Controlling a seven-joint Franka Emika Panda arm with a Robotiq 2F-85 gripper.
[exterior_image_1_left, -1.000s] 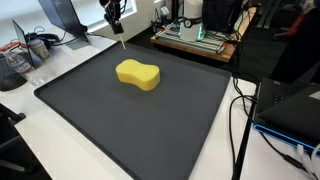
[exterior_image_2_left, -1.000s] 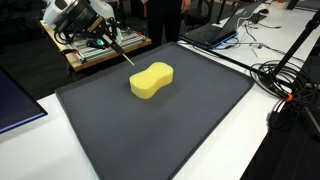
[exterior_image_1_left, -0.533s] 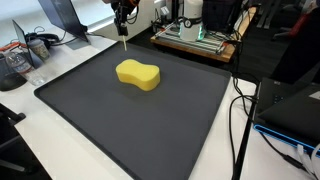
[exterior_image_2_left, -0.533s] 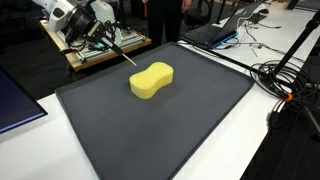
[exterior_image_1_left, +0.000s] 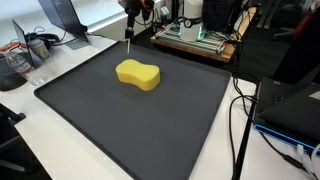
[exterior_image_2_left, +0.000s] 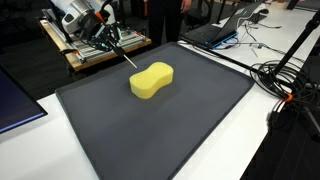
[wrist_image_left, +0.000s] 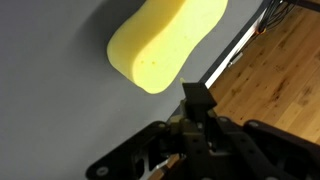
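Observation:
A yellow peanut-shaped sponge (exterior_image_1_left: 138, 74) lies on a large black mat (exterior_image_1_left: 150, 125); it shows in both exterior views (exterior_image_2_left: 151, 80) and in the wrist view (wrist_image_left: 165, 40). My gripper (exterior_image_1_left: 131, 10) hangs above the mat's far edge, behind the sponge. It is shut on a thin pale stick (exterior_image_1_left: 128, 38). The stick slants down toward the mat near the sponge without touching it. The gripper (exterior_image_2_left: 103, 28) and stick (exterior_image_2_left: 120, 50) show there too. In the wrist view the jaws (wrist_image_left: 197, 112) clamp the stick's end (wrist_image_left: 197, 96).
A wooden cart with electronics (exterior_image_1_left: 195, 38) stands just behind the mat, also in an exterior view (exterior_image_2_left: 95, 50). Cables (exterior_image_2_left: 285, 80) and a laptop (exterior_image_2_left: 225, 25) lie on one side, a monitor (exterior_image_2_left: 15, 105) on another. Headphones (exterior_image_1_left: 40, 42) sit on the white table.
The gripper has come down and shifted sideways along the mat's far edge with the stick in it. The sponge has not moved.

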